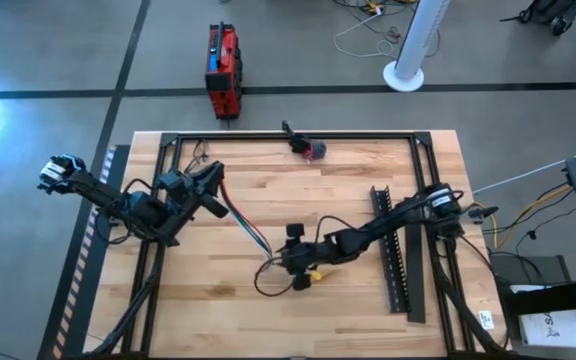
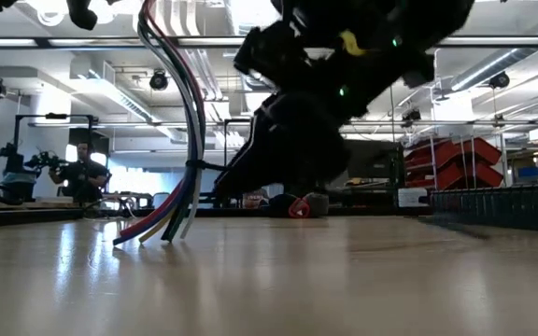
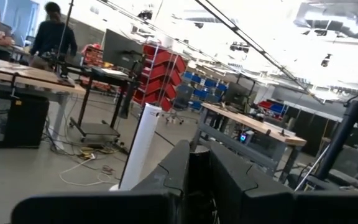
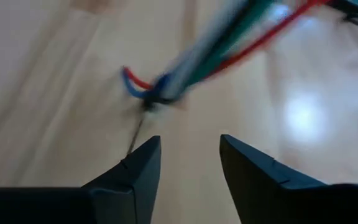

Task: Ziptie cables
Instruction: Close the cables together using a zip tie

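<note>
Cables [image 1: 240, 222] hang as one bundle over the wooden table [image 1: 348, 180] in the high view, running from the left gripper [image 1: 215, 203] toward the table's middle, where their far ends reach the right gripper [image 1: 290, 262]. Two arms are present, one at each side. One long black toothed strip [image 1: 393, 250] lies near the right edge, and one red case [image 1: 222, 70] stands on the floor beyond the table.

Low view: the bundle hangs down from above, and its dark ends [image 2: 152, 233] touch the tabletop. At least four strands can be counted: red, white, blue and black. One thin black tie [image 2: 194, 166] circles the bundle partway up. One person [image 2: 84, 173] sits in the room behind.

Left wrist view: the left fingers [image 3: 229, 186] are pressed together; whether they clamp the bundle cannot be told here. Two people show at the far desks.

Right wrist view: the right fingers [image 4: 135, 171] stand apart, holding nothing, with the blurred cable ends just beyond them.
</note>
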You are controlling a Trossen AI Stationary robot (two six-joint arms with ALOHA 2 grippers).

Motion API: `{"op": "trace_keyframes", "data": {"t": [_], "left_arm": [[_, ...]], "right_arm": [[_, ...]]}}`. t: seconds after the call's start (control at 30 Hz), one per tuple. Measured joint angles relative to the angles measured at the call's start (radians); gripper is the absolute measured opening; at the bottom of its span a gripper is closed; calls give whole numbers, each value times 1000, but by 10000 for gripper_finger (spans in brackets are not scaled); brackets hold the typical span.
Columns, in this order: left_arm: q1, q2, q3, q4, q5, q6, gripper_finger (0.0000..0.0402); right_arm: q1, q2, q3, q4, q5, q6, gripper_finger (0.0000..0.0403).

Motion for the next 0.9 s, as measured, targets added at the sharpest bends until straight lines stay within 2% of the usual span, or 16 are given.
{"op": "trace_keyframes", "data": {"t": [0.3, 0.67, 0.9], "left_arm": [[0, -25, 0, 3, -3, 20, 29], [0, -30, 0, 4, -2, 48, 29], [0, -30, 0, 5, -1, 63, 29]], "right_arm": [[2, 89, -6, 233, -52, 106, 103], [17, 169, 62, 272, -74, 144, 69], [18, 171, 66, 337, -73, 141, 24]]}}
